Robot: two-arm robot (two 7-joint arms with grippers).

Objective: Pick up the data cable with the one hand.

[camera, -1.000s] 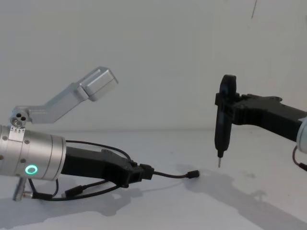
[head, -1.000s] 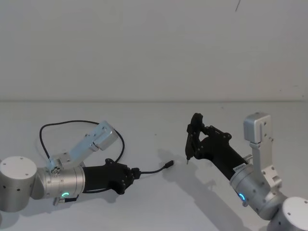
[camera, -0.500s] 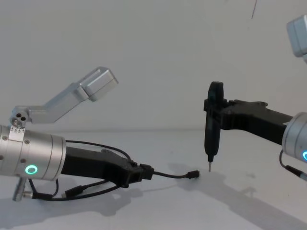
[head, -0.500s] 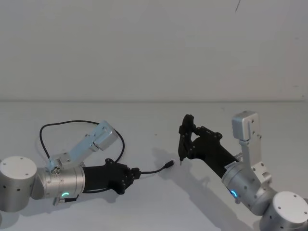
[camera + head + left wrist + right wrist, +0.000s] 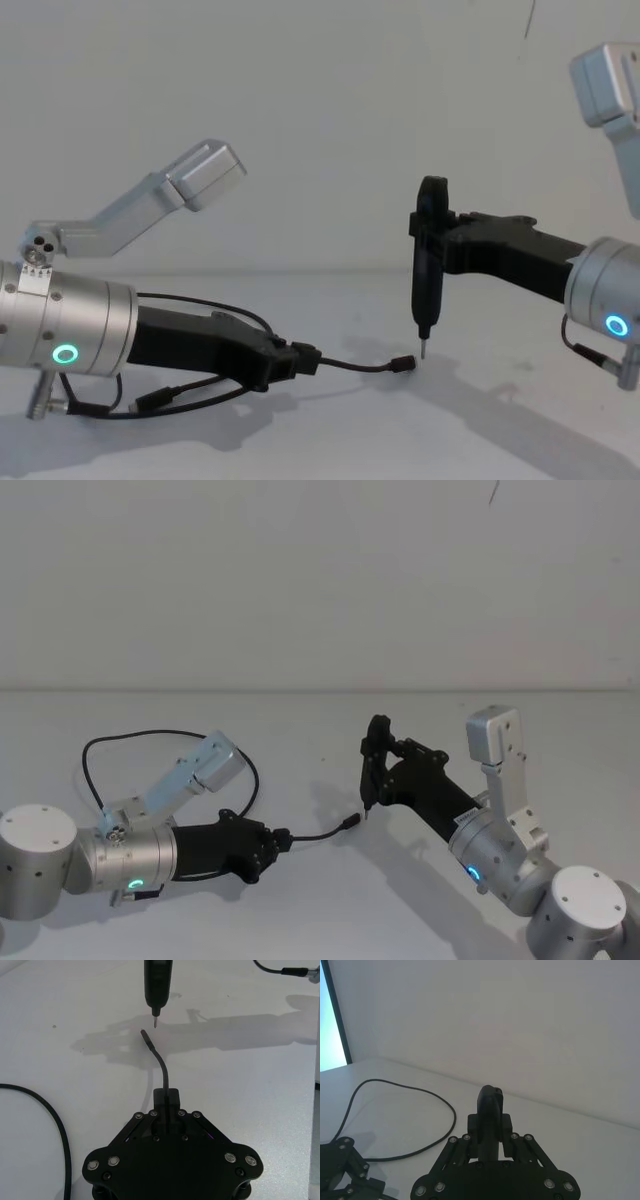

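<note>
The data cable [image 5: 150, 734] is a thin black cord looping on the white table behind my left arm. My left gripper [image 5: 278, 837], black on a silver cylinder with a green ring, lies low on the table, shut on the cable [image 5: 162, 1067] near one end. A short stretch runs on to a small free plug [image 5: 349, 822] [image 5: 403, 364]. My right gripper [image 5: 388, 770] is shut on a slim black tool [image 5: 430, 260] held upright, and its metal pin tip [image 5: 421, 350] hovers just above and beside that plug. The loop [image 5: 420, 1091] also shows in the right wrist view.
The white table [image 5: 300, 910] runs back to a plain white wall. The left arm's silver camera bracket [image 5: 190, 775] sticks up over the cable loop. The right arm's silver elbow [image 5: 495, 750] stands at the right.
My right arm has carried the black tool leftwards, bringing its pin tip close to the cable's free plug. The left gripper and the cable have stayed still.
</note>
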